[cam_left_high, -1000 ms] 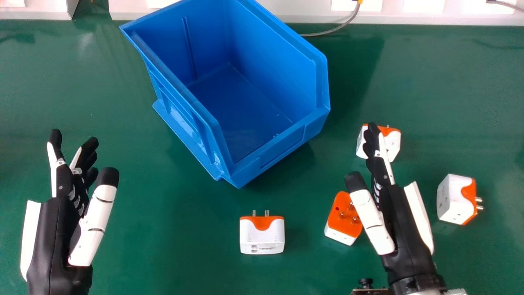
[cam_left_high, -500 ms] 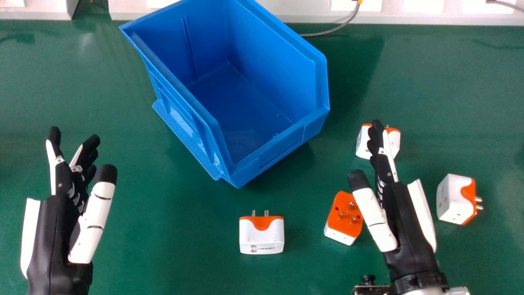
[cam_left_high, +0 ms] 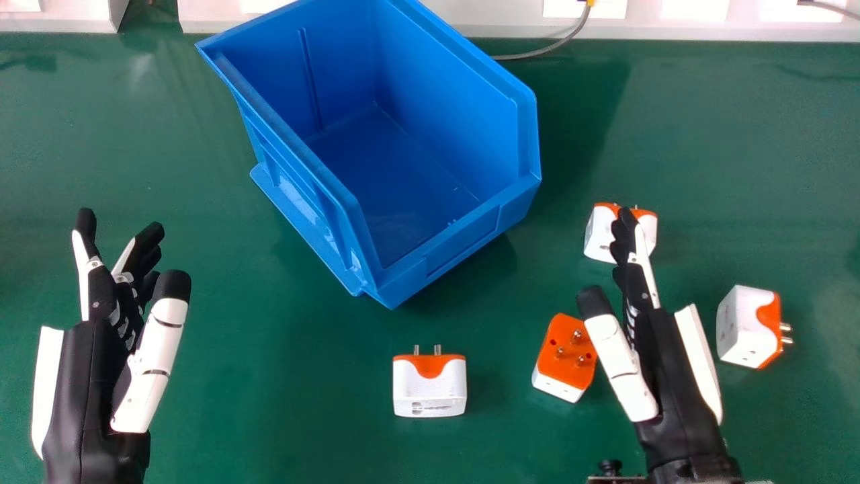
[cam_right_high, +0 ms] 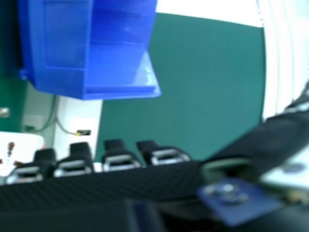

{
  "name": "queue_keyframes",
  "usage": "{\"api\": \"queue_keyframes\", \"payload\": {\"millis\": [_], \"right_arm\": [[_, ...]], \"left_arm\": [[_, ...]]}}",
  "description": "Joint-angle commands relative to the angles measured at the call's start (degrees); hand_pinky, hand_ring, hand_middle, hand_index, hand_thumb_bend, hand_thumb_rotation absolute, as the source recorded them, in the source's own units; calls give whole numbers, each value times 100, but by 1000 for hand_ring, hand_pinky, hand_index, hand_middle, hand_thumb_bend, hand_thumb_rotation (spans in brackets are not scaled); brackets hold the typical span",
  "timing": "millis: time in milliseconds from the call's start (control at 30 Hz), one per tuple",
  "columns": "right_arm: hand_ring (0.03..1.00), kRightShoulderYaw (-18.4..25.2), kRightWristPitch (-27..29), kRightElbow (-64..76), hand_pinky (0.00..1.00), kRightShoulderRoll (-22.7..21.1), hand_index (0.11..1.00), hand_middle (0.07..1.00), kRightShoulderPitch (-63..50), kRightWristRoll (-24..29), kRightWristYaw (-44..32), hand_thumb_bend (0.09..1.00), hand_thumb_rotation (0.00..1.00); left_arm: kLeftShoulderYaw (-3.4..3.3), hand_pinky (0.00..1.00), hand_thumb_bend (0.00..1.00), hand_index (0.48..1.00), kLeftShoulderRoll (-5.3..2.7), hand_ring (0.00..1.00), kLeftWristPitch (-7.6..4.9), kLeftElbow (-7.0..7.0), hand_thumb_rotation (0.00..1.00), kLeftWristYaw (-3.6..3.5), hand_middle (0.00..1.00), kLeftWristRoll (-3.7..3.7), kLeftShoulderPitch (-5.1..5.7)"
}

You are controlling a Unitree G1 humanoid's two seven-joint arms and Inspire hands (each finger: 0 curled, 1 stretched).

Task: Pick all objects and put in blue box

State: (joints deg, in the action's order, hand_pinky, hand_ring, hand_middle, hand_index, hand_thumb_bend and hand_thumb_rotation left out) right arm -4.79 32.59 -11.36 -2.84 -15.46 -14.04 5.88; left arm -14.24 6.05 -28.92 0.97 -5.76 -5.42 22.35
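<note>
My right hand (cam_left_high: 665, 363) and left hand (cam_left_high: 87, 376), both open, hold nothing; swinging the right low could topple the orange-faced adapter (cam_left_high: 563, 359).

The head camera looks forward and steeply down from above the left hand (cam_left_high: 91, 390) and the right hand (cam_left_high: 662, 363), far enough off to frame both, with the box (cam_left_high: 463, 235) ahead and to the left of the right hand. The second camera sits at the right hand, right up against its fingers (cam_right_high: 79, 151), and faces out past their tips toward part of the box. Both views share the box and the green table (cam_left_high: 269, 403) around it.
</note>
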Motion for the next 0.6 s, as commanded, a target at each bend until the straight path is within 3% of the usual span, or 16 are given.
{"api": "queue_keyframes", "payload": {"millis": [0,233,400,567], "right_arm": [[1000,30,63,87,999,-56,1000,1000,-14,-16,56,511,1000],[1000,23,19,116,966,-58,1000,1000,-34,8,53,543,1000],[1000,16,26,79,958,-55,1000,1000,-29,-60,110,565,1000],[1000,-13,88,5,987,-92,1000,1000,-23,-120,149,576,1000]], "left_arm": [[-32,945,534,913,4,937,-78,99,699,4,920,-58,15],[-41,923,527,914,33,933,-140,46,733,17,921,21,-2],[-35,943,536,921,38,943,-117,71,739,-28,928,-39,15],[-57,941,577,917,17,939,-99,128,764,50,924,79,64]]}}
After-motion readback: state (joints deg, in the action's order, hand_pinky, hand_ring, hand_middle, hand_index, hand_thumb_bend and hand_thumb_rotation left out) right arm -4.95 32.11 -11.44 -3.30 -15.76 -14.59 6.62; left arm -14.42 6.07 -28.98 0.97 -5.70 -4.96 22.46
